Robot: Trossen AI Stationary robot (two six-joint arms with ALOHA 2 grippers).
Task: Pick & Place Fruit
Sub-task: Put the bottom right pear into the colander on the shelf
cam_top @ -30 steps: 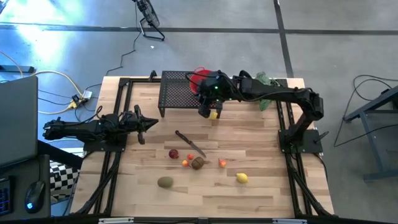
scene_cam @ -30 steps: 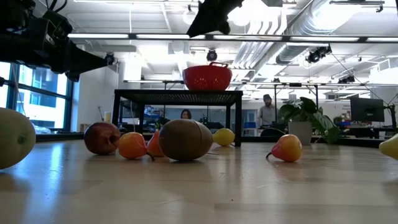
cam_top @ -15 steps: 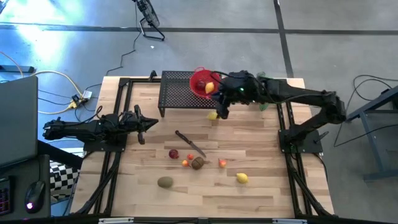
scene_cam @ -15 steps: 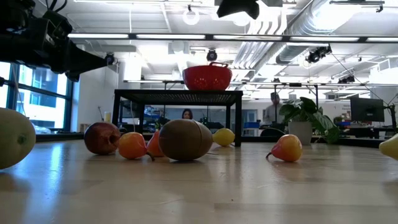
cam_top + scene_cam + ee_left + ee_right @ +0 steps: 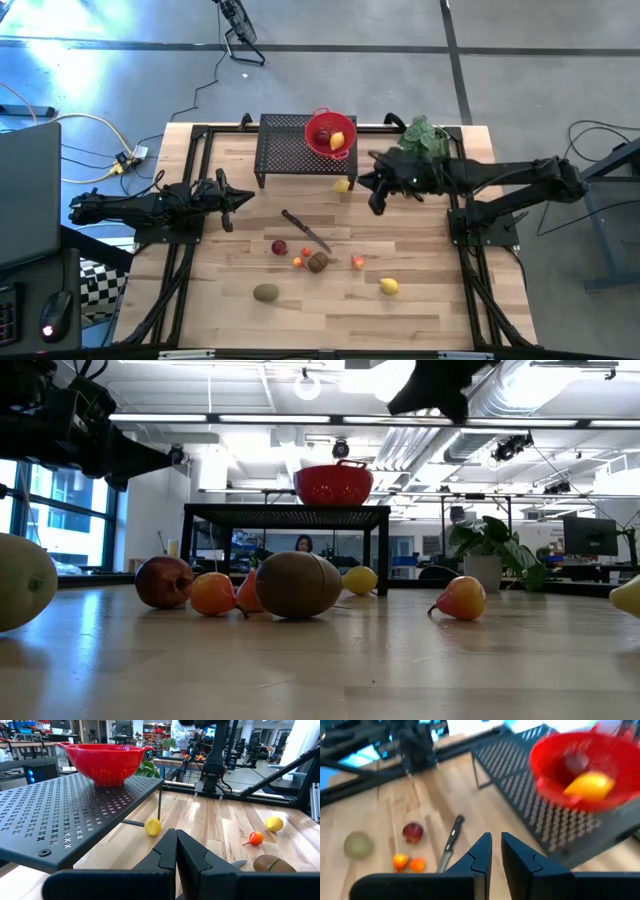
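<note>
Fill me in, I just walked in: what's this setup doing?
The robot is collecting fruit into a red bowl on a black rack. A lemon and a dark red fruit already lie in it. The right tool hangs empty beside the rack; the left tool waits shut at the table's left. Several fruits and a knife remain on the table.

In the right wrist view the red bowl [image 5: 585, 767] is smeared by blur, so the yellow fruit [image 5: 589, 786] and the dark piece [image 5: 575, 764] inside it lack clear outlines. In the low view a green-yellow fruit [image 5: 22, 580] is cut by the left edge and a yellow one [image 5: 628, 596] by the right edge. There the right arm's tool [image 5: 440, 385] is a dark silhouette cropped at the top, its fingers unreadable.
</note>
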